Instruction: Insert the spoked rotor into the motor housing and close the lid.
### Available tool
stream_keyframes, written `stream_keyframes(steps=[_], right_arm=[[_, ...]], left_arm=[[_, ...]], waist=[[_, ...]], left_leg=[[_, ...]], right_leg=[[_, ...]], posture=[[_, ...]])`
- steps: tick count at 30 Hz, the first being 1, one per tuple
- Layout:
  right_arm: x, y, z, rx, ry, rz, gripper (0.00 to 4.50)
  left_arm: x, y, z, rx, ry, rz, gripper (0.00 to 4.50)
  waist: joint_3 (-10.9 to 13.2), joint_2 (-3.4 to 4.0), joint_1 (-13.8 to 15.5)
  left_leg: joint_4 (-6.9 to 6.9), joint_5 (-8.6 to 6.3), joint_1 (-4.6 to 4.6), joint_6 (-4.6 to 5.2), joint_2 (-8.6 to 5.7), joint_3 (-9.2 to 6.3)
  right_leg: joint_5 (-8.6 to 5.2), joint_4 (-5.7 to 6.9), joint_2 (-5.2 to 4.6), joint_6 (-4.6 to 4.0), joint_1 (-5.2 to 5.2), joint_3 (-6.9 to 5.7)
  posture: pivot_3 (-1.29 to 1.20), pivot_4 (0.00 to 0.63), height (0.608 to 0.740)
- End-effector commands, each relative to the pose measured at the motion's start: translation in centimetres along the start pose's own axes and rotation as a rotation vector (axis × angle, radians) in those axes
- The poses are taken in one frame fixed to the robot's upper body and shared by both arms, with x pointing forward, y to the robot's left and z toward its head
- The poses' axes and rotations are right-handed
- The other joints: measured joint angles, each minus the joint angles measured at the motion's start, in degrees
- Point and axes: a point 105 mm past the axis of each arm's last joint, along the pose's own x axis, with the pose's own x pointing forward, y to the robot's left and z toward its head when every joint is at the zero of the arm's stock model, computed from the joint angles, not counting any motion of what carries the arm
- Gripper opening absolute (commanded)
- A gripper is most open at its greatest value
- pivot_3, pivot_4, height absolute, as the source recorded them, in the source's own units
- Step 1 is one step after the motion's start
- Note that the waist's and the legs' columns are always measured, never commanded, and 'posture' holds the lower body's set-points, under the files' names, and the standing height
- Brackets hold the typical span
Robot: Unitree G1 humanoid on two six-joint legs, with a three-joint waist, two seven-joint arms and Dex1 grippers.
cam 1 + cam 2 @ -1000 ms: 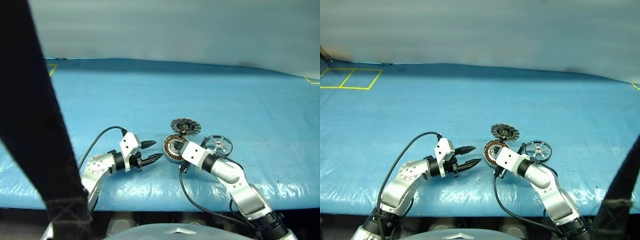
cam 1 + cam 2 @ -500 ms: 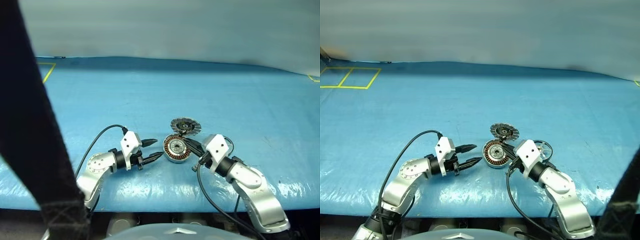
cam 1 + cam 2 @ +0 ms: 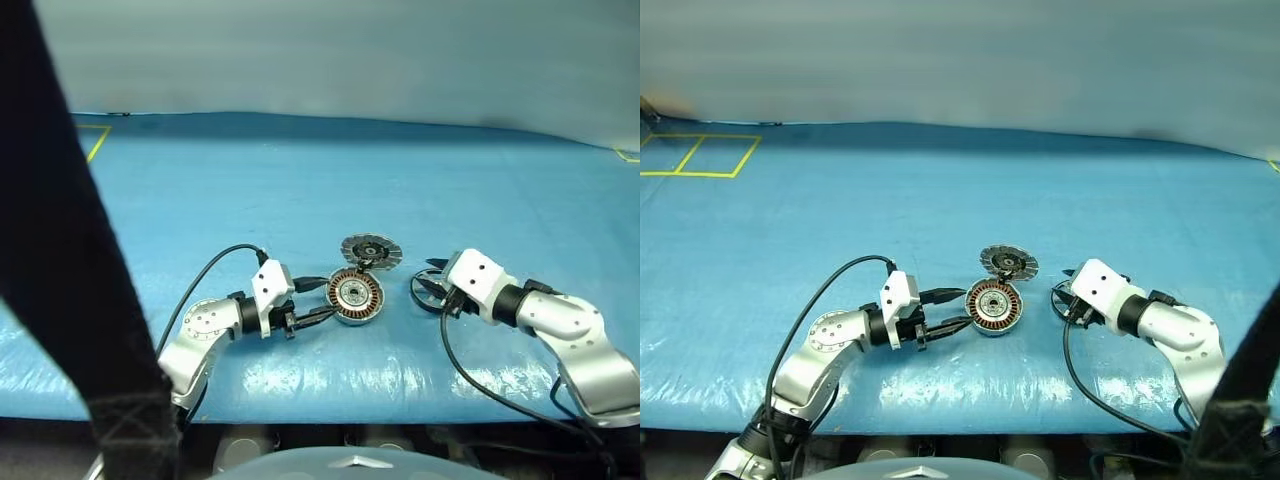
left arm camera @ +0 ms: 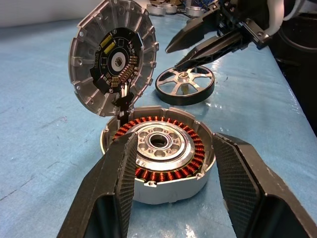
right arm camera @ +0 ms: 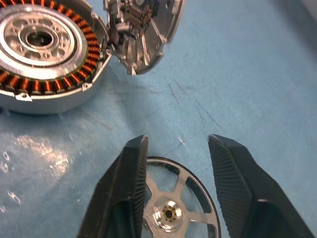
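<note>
Right tool [image 5: 173, 191] is spread over the dark spoked metal rotor [image 5: 181, 208]; left tool [image 4: 171, 193] straddles the silver copper-wound housing [image 4: 158, 166], fingers apart. Rotor looks stiff, light and slick, so I'd pinch the rim.

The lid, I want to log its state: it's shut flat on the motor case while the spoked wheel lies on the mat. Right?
No. The lid stands open, tilted up above the motor case, as the left wrist view shows. The spoked wheel does lie on the mat.

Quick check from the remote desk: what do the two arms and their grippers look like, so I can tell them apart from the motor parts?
Both arms are silver-grey metal links with black joints. Each wrist carries a white block ahead of two black, tapered fingers: left gripper, right gripper. The finger pads are finely ribbed. A black cable loops from each wrist back along its arm.
</note>
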Motion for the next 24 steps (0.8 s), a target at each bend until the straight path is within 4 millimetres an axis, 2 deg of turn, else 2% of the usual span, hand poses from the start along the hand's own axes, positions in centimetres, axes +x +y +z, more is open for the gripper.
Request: stream_keyframes(steps=[1, 9, 24], right_arm=[[-0.2, -0.8, -0.2, -0.097, 0.052, 0.053, 3.22], [-0.4, -2.3, -1.1, -0.216, 0.146, 0.114, 3.22], [-1.9, -3.6, 0.1, -0.261, 0.185, 0.199, 3.22]], left_arm=[[0.2, -0.4, 1.2, 0.032, -0.038, -0.008, 2.54], [0.0, -0.3, 0.6, 0.028, -0.012, 0.019, 2.54], [-0.1, -0.2, 0.5, 0.018, -0.001, 0.022, 2.54]], waist=[[0.0, -0.01, 0.0], [0.0, 0.02, 0.0], [0.1, 0.04, 0.0]], left_leg=[[0.00, 0.00, 0.00, 0.01, 0.00, 0.00], [0.02, -0.01, 0.01, 0.02, -0.02, 0.05], [0.06, 0.06, 0.02, -0.09, 0.00, 0.05]], right_leg=[[-0.01, 0.00, 0.00, 0.02, 0.00, 0.01], [-0.02, -0.02, 0.00, 0.12, 0.02, 0.07], [0.10, 0.00, 0.00, 0.30, 0.03, 0.06]], posture=[[0.00, 0.150, 0.740], [0.00, 0.150, 0.740], [0.00, 0.150, 0.740]])
